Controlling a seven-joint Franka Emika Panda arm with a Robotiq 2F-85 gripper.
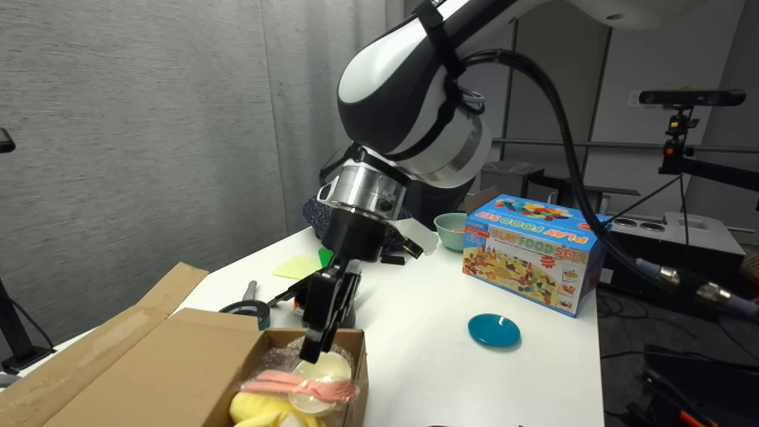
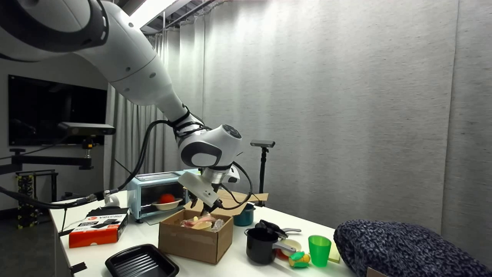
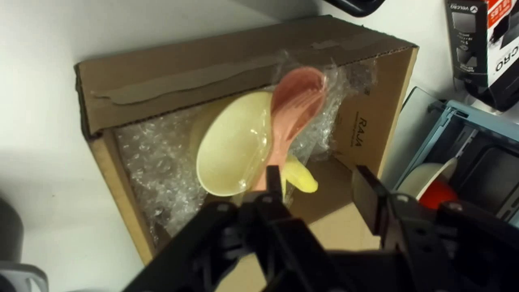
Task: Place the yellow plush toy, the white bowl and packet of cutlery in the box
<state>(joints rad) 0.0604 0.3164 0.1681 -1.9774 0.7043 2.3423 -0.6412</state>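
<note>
In the wrist view the black two-fingered gripper (image 3: 319,182) blots out much of the lower half. It hides the lower end of the long clear plastic packet of pink cutlery (image 3: 282,129), whose film is hard to trace. The packet overlaps one side of the round cream-white bowl (image 3: 231,154), and past it only a rounded end of the soft yellow plush toy (image 3: 299,177) shows clearly. All three are inside the brown cardboard box (image 3: 211,69), with clear bubble wrap (image 3: 150,162). The fingers stand wide apart with nothing clasped between them; one tip overlaps the packet, and whether they touch cannot be told.

In an exterior view the bottom edge cuts off the box and the toy. The packet lies across the bowl, beside the toy; a finger stands in front of the bowl's far rim, and the gap between the fingers is hard to judge. The colourful printed play-food box (image 1: 525,255) covers part of the teal bowl (image 1: 449,231).

In an exterior view with the black ridged tray (image 2: 142,261) cut off below, the box's front wall screens most of its contents: a pink stretch of packet and part of the bowl show over the rim, the toy hardly at all. The fingers hang over the box, tips hard to make out.
</note>
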